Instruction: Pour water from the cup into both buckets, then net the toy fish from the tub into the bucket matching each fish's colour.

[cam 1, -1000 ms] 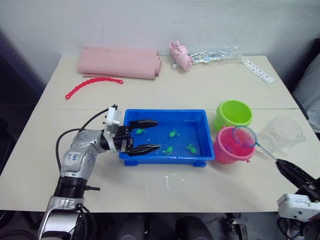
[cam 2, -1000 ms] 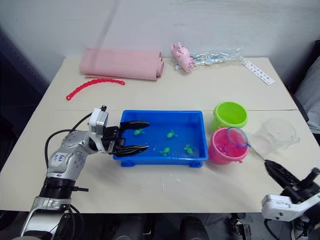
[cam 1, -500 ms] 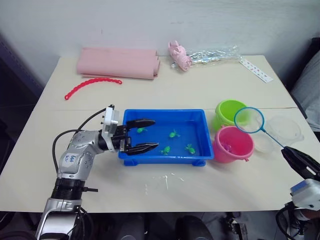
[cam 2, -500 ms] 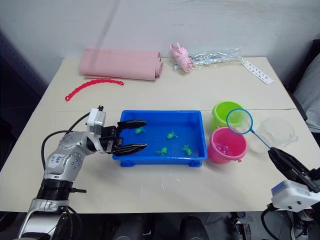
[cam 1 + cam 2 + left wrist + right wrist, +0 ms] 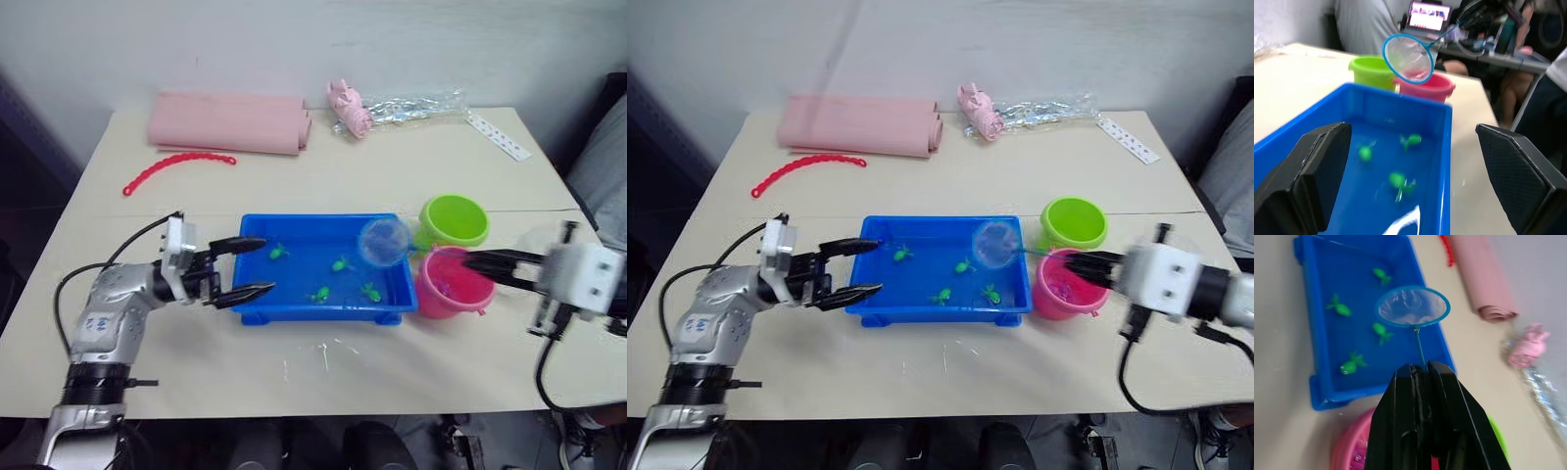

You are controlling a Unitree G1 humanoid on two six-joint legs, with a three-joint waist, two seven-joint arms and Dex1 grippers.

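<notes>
The blue tub (image 5: pixel 323 219) sits mid-table with several green toy fish (image 5: pixel 340 263) in its water. Over its right end hangs the net (image 5: pixel 384 242), hoop empty and tilted. Its thin handle runs right into my right gripper (image 5: pixel 478 261), which is shut on it above the pink bucket (image 5: pixel 453 289). The green bucket (image 5: pixel 456 220) stands just behind the pink one. The cup (image 5: pixel 537 237) is mostly hidden behind my right wrist. My left gripper (image 5: pixel 265 263) is open, with its fingers spread over the tub's left end and holding nothing.
A rolled pink cloth (image 5: pixel 227 122), a red bead chain (image 5: pixel 176 164), a pink toy (image 5: pixel 351 108) with a clear bag and a white strip (image 5: pixel 498 135) lie along the table's far side. Water drops (image 5: pixel 323 350) mark the table in front of the tub.
My right gripper has swung the net left, from above the buckets to above the tub's right end. My left gripper has drawn back slightly toward the tub's left wall, still open.
</notes>
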